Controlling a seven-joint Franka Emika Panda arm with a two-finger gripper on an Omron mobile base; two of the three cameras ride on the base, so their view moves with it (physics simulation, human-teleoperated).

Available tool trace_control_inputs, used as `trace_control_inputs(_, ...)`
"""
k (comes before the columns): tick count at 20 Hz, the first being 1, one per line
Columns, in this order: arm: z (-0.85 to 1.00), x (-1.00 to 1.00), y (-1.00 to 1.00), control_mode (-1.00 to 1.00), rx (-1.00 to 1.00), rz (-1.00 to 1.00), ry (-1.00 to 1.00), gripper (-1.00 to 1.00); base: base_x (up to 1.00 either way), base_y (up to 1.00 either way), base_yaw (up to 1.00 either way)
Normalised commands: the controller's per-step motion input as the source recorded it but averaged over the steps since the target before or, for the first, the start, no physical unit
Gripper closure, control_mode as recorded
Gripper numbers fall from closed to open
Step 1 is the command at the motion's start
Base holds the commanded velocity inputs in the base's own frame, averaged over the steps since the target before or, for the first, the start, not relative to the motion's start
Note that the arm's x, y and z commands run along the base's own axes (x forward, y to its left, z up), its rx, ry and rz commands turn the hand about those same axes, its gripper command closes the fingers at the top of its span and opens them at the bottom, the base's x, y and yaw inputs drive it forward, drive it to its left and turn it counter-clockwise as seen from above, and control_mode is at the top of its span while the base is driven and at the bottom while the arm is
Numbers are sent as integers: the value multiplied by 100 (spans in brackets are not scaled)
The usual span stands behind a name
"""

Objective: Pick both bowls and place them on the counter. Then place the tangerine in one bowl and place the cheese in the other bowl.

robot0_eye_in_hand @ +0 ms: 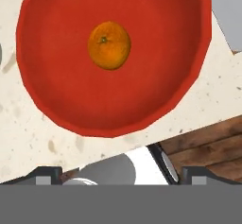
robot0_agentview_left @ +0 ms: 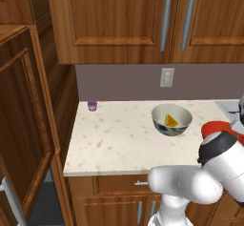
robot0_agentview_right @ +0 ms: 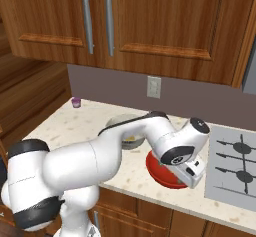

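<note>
Apparently the task is all but finished. Both bowls stand on the counter (robot0_agentview_left: 114,139): the patterned bowl (robot0_agentview_left: 171,119) holds the cheese (robot0_agentview_left: 170,120) at the far middle, and the red bowl (robot0_eye_in_hand: 113,57), near the counter's front edge beside the stove (robot0_agentview_right: 237,168) on the right, holds the tangerine (robot0_eye_in_hand: 109,45). The gripper (robot0_eye_in_hand: 121,173) hangs above the red bowl, fingers spread wide and empty. Only retreating seems left.

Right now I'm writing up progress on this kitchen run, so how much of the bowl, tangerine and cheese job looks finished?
It looks essentially complete. The pale patterned bowl sits on the speckled beige counter with the yellow cheese wedge inside. The glossy red bowl also sits on that counter, holding the small orange tangerine. The hand hovers open above the red bowl, holding nothing. Nothing appears left but pulling the arm away.
</note>
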Motion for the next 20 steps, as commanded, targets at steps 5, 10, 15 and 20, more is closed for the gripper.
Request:
trace_control_inputs(5, 24, -47, 46, -100, -13, 0, -9, -100, 0, 0, 0)
trace_control_inputs(10, 24, -49, 55, -100, -31, 0, -15, -100, 0, 0, 0)
trace_control_inputs(15, 28, -42, 57, -100, -35, 0, -16, -100, 0, 0, 0)
trace_control_inputs(20, 30, -28, 63, -100, -18, 0, -1, -100, 0, 0, 0)
